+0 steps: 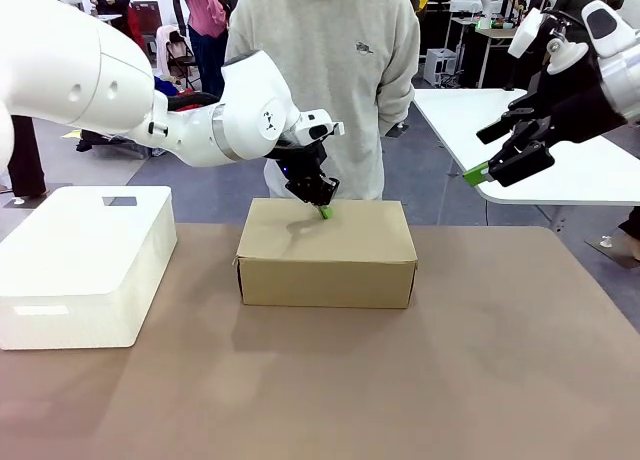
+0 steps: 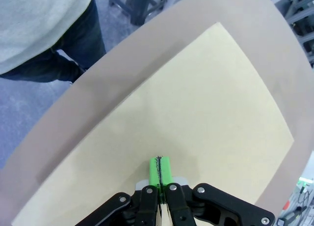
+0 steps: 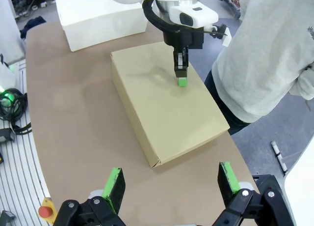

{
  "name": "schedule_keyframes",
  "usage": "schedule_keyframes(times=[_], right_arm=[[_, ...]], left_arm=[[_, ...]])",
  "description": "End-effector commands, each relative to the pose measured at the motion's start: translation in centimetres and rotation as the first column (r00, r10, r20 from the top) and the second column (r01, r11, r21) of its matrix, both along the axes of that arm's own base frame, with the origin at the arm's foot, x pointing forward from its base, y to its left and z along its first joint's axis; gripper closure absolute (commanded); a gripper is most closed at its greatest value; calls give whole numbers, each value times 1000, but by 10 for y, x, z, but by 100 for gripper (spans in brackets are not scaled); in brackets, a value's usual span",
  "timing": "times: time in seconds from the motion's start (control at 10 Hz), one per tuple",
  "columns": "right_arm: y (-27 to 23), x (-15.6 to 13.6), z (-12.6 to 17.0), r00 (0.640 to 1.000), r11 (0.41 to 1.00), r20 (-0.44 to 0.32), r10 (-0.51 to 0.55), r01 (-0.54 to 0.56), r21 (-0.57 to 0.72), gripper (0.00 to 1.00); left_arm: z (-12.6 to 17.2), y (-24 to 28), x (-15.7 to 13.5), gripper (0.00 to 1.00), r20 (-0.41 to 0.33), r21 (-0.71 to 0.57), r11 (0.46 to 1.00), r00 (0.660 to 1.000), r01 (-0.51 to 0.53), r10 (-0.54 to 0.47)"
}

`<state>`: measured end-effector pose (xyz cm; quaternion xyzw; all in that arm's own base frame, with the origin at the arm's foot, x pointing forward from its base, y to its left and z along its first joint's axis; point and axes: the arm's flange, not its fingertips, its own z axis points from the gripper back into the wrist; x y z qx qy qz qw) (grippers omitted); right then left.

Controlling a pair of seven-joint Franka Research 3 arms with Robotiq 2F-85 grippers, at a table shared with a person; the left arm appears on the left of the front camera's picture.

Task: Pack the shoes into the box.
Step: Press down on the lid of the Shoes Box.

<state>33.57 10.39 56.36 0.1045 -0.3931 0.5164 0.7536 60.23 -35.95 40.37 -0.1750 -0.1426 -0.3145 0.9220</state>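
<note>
The tan cardboard box (image 1: 327, 248) stands closed in the middle of the table, its flap lid down flat. My left gripper (image 1: 324, 211) is shut with nothing between its green pads, and their tips press on the lid near its far edge; the left wrist view shows the shut gripper (image 2: 160, 171) against the lid (image 2: 206, 113), and the right wrist view shows the same gripper (image 3: 181, 81) on the box (image 3: 167, 105). High at the right hangs my right gripper (image 1: 478, 173), open and holding nothing, with its fingers (image 3: 114, 185) spread wide. The shoes are hidden.
A large white foam box (image 1: 85, 260) sits at the table's left. A person in a grey sweatshirt (image 1: 325, 60) stands right behind the cardboard box at the far edge. A white table (image 1: 560, 140) stands off to the right. Bare brown tabletop (image 1: 350, 380) lies in front.
</note>
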Motion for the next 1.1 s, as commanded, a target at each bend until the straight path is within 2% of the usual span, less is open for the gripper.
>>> schedule_keyframes(times=[0.0,0.3,0.6,0.7,1.0], right_arm=[[0,-1,-1,1000,1000,-9,-16,16,4,0],[0,-1,-1,1000,1000,-9,-16,16,4,0],[0,-1,-1,1000,1000,-9,-16,16,4,0],[0,-1,-1,1000,1000,-9,-16,16,4,0],[0,-1,-1,1000,1000,-9,-16,16,4,0]], left_arm=[[18,5,-10,100,38,9,1000,999,-25,24],[61,14,-41,100,163,27,999,986,-37,32],[87,25,-67,100,241,10,999,970,-32,29],[85,10,-39,100,190,9,1000,982,-9,7],[85,10,-39,100,190,9,1000,982,-9,7]])
